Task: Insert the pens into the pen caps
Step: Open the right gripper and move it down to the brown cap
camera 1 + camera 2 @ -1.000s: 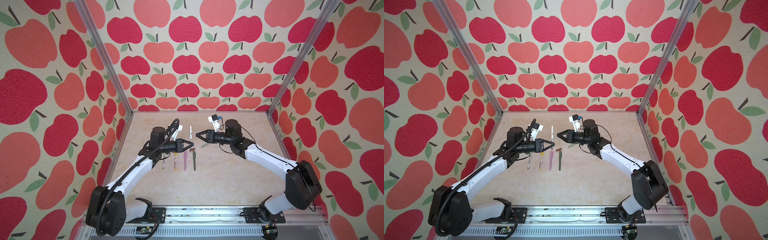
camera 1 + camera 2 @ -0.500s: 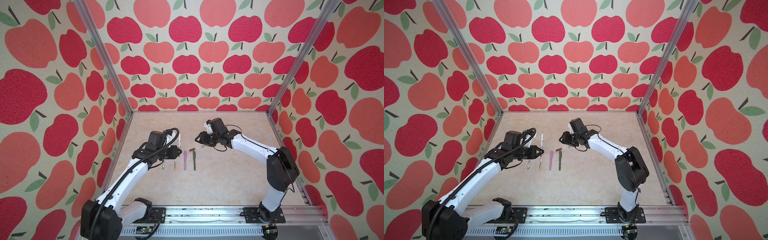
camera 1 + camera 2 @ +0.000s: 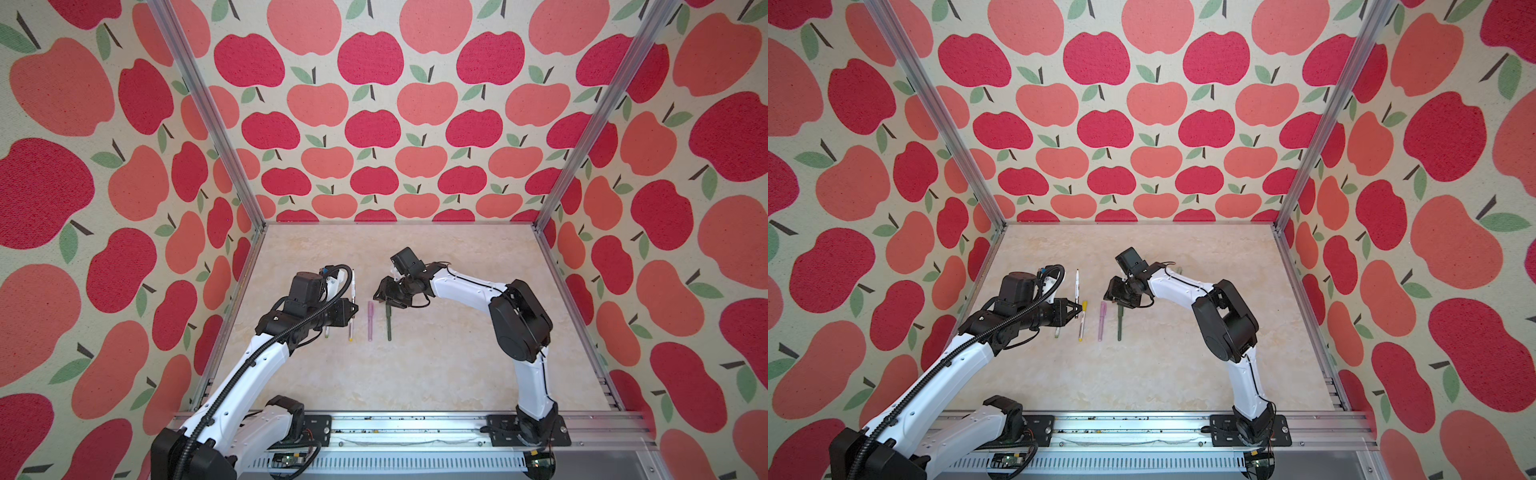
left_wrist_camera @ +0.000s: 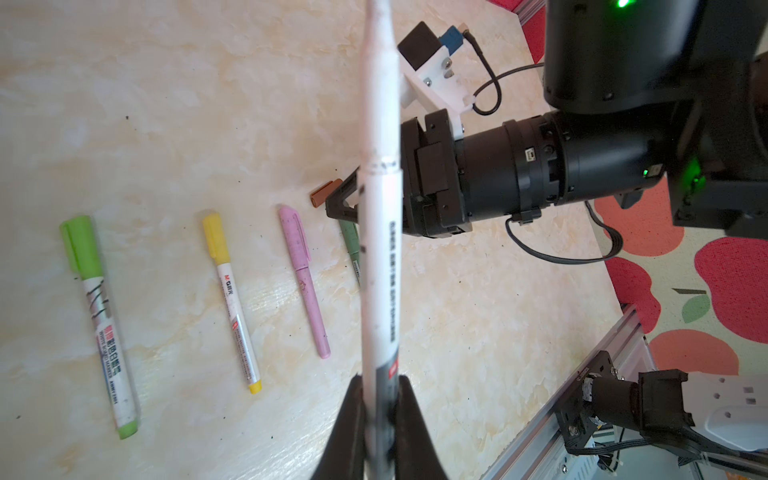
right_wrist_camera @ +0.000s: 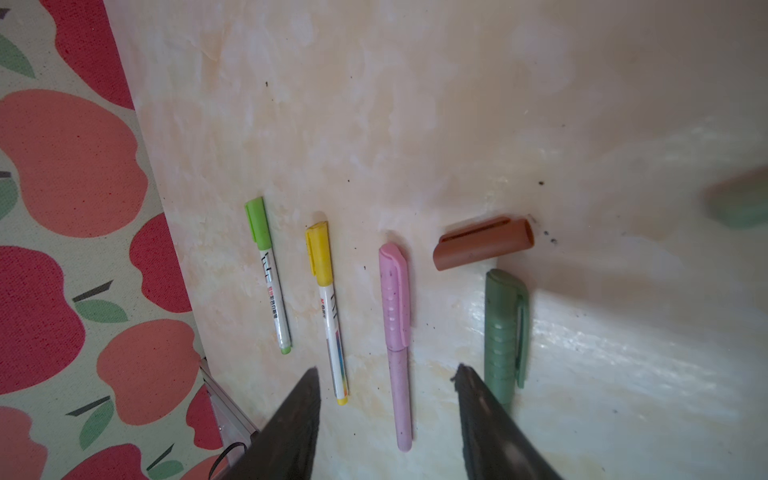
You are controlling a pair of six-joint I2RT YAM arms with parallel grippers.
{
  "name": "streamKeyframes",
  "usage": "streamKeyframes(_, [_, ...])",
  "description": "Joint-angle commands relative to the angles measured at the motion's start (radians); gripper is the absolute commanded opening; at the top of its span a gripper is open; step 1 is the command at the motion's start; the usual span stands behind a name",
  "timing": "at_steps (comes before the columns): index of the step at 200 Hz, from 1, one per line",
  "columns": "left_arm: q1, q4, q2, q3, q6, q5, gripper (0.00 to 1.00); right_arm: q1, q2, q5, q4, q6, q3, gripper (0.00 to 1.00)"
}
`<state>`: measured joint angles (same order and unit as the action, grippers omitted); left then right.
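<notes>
Looking closer, wrist views alone show the brown cap [image 5: 484, 243].

Both top views high at front, angled down, wrist views close, sharing pens [image 4: 305, 282]

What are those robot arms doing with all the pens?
The left claw is pinching a white pen above the table. The right claw is open, hovering near a loose brown cap. Four already capped lie in a row: lime pen, yellow pen, pink pen, dark green pen.
</notes>
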<state>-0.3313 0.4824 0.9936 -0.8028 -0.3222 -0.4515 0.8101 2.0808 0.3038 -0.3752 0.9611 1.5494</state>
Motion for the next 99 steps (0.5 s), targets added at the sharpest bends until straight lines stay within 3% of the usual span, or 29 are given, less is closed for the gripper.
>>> streamKeyframes(1, [0.006,-0.013,-0.017,0.013,0.018,0.016,0.0,0.008,0.036,0.029,-0.014,0.036,0.044,0.55])
streamKeyframes(99, [0.012,-0.029,-0.022,0.015,0.018,0.004,0.0,0.005,0.146,0.062,-0.026,0.028,0.13,0.54])
